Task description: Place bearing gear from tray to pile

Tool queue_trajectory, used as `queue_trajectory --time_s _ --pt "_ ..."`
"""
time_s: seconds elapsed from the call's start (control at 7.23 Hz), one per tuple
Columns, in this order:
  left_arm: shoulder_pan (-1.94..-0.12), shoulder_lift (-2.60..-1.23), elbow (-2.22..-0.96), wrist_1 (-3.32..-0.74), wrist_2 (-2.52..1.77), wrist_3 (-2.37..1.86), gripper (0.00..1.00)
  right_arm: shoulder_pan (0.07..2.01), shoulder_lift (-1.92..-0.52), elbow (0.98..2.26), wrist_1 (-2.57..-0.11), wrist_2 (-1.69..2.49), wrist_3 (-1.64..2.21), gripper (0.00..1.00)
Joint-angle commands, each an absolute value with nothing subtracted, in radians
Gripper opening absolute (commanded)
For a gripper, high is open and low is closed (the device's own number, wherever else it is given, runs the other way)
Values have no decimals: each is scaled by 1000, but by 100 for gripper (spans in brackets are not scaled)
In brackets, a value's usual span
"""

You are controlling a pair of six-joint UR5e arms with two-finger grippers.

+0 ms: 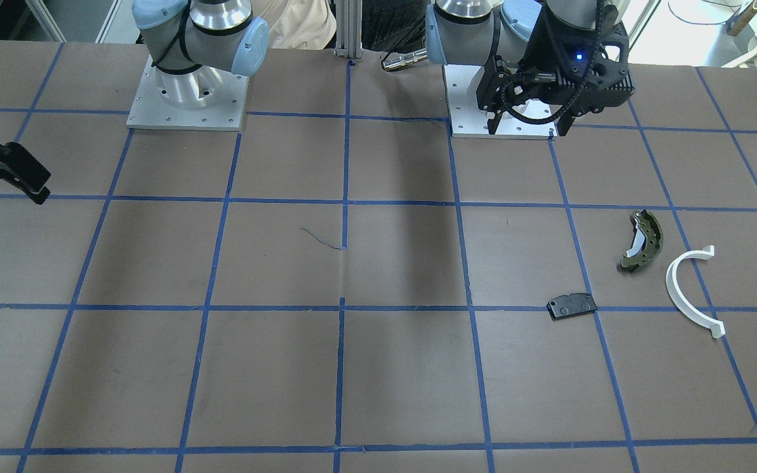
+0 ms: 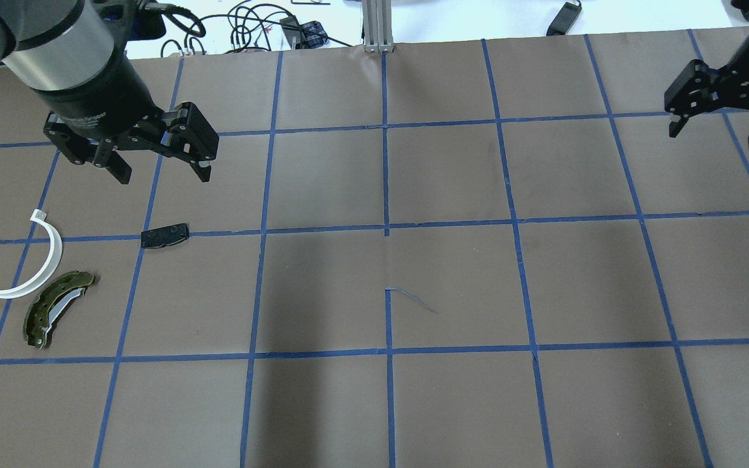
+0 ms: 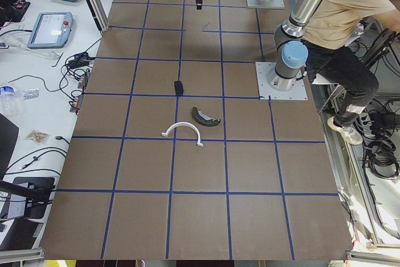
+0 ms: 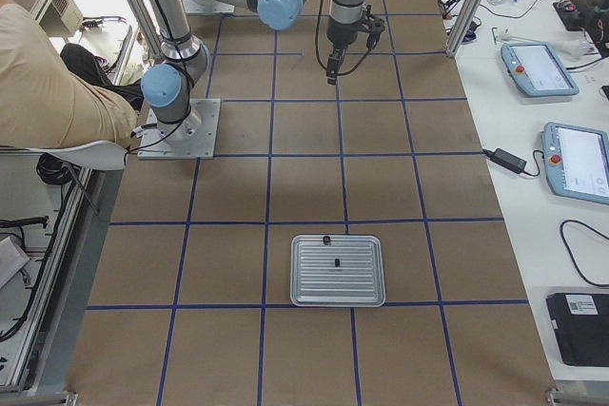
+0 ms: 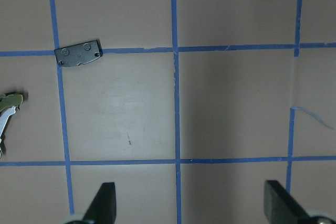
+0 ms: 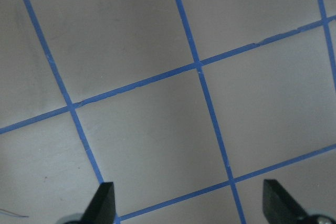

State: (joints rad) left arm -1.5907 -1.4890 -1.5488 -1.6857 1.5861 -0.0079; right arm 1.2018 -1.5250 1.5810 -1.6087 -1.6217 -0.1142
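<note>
The only lettering is a thin white line of print on the collar of the left gripper, too small to read; the parts and the tray carry no label that can be made out. The bearing gear shows only as a small dark speck in the middle of the tray. A second speck sits at the tray's rim, on the side toward the arms; both are too small to tell their shape. The right gripper hangs above bare table, well apart from the tray, fingers spread wide and holding nothing. The pile lies at the end of the table far from the tray: a black pad, an olive brake shoe and a white half-ring, each apart from the others. The left gripper hovers high over the table, on the pad's side toward the robot, also spread wide and empty, well apart from the tray
</note>
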Motion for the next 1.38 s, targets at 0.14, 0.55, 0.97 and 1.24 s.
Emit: queue_trajectory --time_s 0.14,0.55,0.97,1.24 --pt "-1591 -1494 -1543 -1687 1586 -8 100 1013 -1453 1580 -1720 -1611 -601 100" --pt "-1591 -1488 -1548 -1689 1586 -8 100 879 -1336 1568 -1847 -1608 -878 100" --pt "-1591 -1491 -1545 -1689 1586 -8 100 801 -1251 1568 -1992 -1612 -1149 100" --pt "-1591 -1489 -1545 -1689 1586 -8 100 750 -1192 1566 -1997 -1614 -1330 100"
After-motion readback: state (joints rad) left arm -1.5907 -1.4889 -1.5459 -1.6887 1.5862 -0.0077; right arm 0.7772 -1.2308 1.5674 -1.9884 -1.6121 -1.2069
